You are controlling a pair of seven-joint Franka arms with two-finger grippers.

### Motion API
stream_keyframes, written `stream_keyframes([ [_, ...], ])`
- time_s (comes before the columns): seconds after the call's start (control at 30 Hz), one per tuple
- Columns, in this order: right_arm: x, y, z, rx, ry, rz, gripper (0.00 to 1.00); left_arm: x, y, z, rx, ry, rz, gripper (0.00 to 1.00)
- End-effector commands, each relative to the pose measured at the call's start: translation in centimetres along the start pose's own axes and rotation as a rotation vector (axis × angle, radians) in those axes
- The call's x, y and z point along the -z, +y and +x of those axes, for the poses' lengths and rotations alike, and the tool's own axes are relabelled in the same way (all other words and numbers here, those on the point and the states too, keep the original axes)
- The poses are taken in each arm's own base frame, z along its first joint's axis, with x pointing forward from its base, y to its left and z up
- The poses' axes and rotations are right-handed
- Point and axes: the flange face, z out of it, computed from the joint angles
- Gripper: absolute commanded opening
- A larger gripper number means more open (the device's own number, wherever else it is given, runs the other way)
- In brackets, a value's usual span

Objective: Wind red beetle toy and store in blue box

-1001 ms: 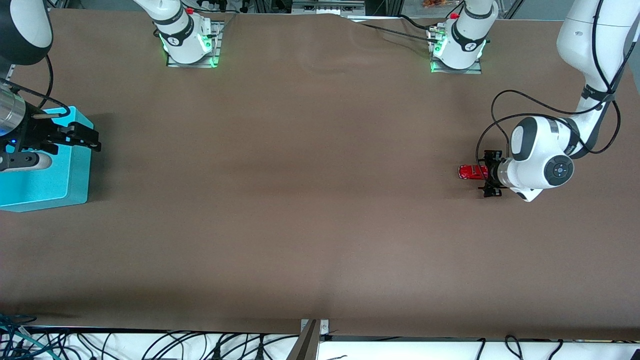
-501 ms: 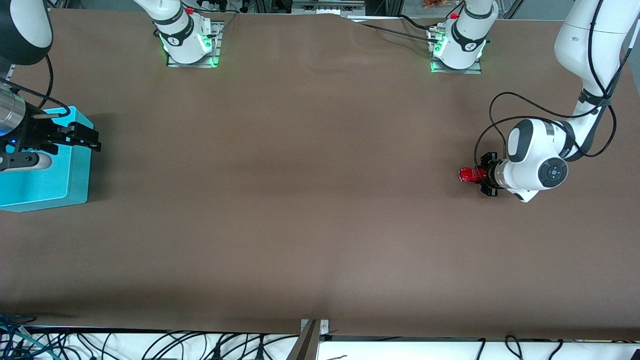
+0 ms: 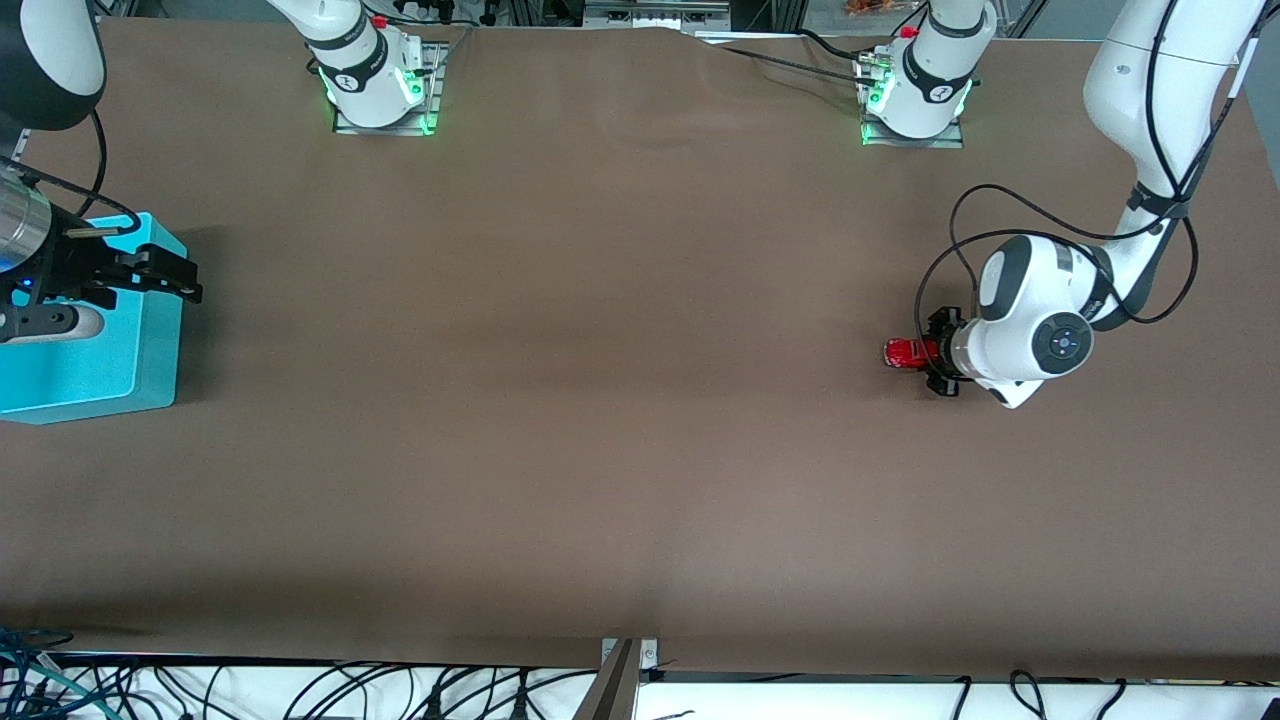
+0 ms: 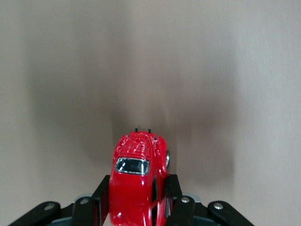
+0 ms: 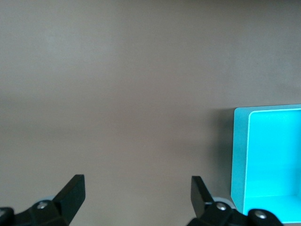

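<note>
At the right of the front view, the left gripper clamped the red beetle toy low on the table, unwound as far as shown, while the right gripper waited wide open over the empty blue box at the left edge.

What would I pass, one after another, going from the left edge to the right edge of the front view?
blue box → right gripper, open beside it → bare table → red beetle toy → left gripper shut on it.
</note>
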Motion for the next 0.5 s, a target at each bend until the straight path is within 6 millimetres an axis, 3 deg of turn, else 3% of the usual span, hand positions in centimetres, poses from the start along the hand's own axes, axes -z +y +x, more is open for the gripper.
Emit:
stream_keyframes([
  [0.0, 0.6, 0.1, 0.3, 0.012, 0.007, 0.006, 1.0, -0.6, 2.3, 0.0, 0.029, -0.019, -0.022, 0.0],
  [0.2, 0.6, 0.1, 0.3, 0.012, 0.006, 0.006, 1.0, -0.8, 2.4, 0.6, 0.027, -0.02, -0.025, 0.0],
  [0.47, 0.6, 0.1, 0.3, 0.011, 0.007, 0.006, 1.0, -2.5, 2.9, 3.4, 0.016, -0.012, -0.034, 0.0],
])
